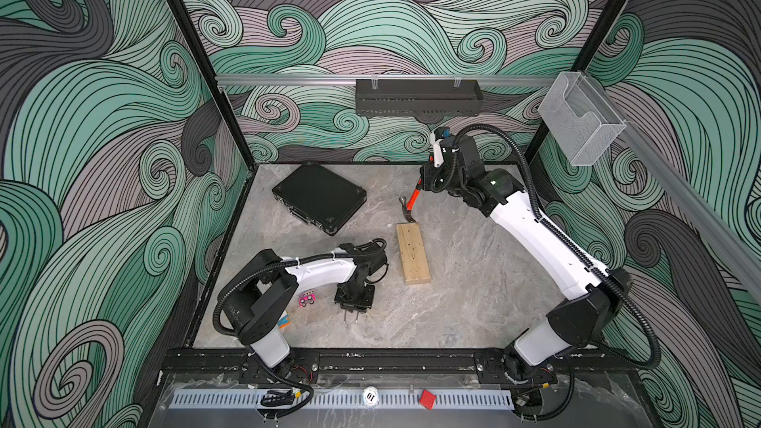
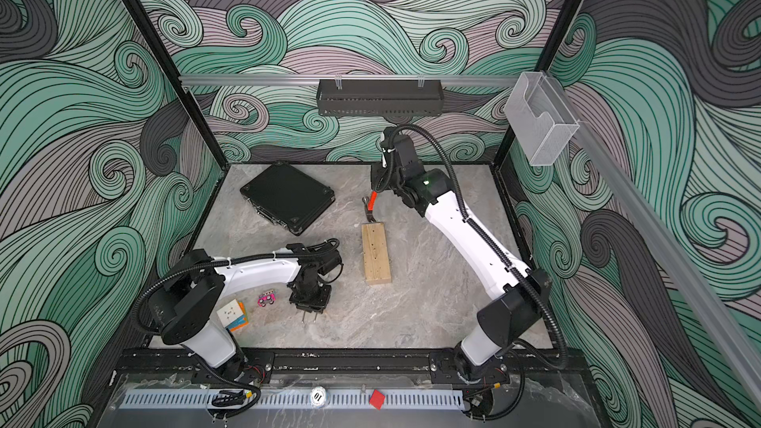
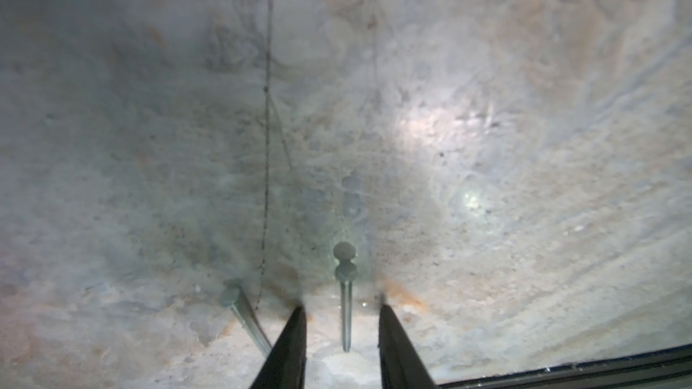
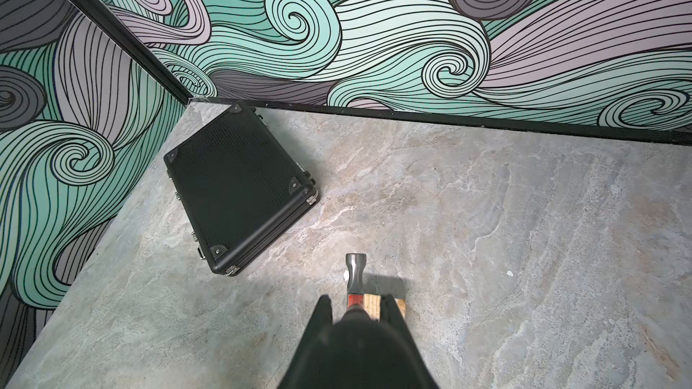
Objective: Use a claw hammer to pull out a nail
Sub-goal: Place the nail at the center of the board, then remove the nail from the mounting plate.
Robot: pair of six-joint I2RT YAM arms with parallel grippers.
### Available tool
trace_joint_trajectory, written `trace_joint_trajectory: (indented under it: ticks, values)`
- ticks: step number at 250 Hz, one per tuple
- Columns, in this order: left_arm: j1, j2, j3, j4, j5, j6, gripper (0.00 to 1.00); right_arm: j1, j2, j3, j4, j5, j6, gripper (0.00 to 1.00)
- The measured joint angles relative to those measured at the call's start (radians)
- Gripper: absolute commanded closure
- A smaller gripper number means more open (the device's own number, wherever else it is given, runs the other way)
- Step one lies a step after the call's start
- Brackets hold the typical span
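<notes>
The right gripper (image 1: pixel 426 183) is up toward 1 o'clock on the tabletop (image 1: pixel 473 282). Its fingers (image 4: pixel 395 316) are pinching the black handle of the claw hammer (image 1: pixel 412 204). The hammer hangs steeply, head down, with its orange neck showing just below the grip. The grey head is at the 12 o'clock end of the wooden block (image 1: pixel 414 253), which lies lengthwise near the middle of the tabletop. From here I cannot tell whether the claw actually touches the wood.

The left gripper (image 3: pixel 340 304) is low over the tabletop at about 7 o'clock from the block, pointing down. Its fingers are spread, and a nail (image 3: pixel 346 316) sits in the gap between them, touching neither one. The nail's head is down on the glossy surface. A second nail (image 3: pixel 245 321) lies just outside one finger.

A small pink toy (image 1: pixel 306 299) rests just beside that gripper at its 9 o'clock. A closed black case (image 1: pixel 319 197) lies flat at 11 o'clock from the block, well apart from both arms.
</notes>
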Motion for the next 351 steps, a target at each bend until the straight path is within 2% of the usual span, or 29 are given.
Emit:
trace_joint_trajectory:
  ticks: [132,223,303,351]
  values:
    - [-0.003,-0.039,0.016,-0.023,-0.032,0.003,0.51,0.000,0.000,0.000,0.000,0.000,0.000,1.00]
    - [-0.003,-0.082,0.093,-0.029,-0.050,0.006,0.39,0.000,0.000,0.000,0.000,0.000,0.000,1.00]
    - [0.007,-0.153,0.161,-0.015,-0.071,0.050,0.27,0.000,0.000,0.000,-0.002,0.002,0.000,1.00]
    - [0.037,-0.185,0.172,0.010,-0.085,0.080,0.24,0.000,0.000,0.000,-0.007,0.004,0.000,1.00]
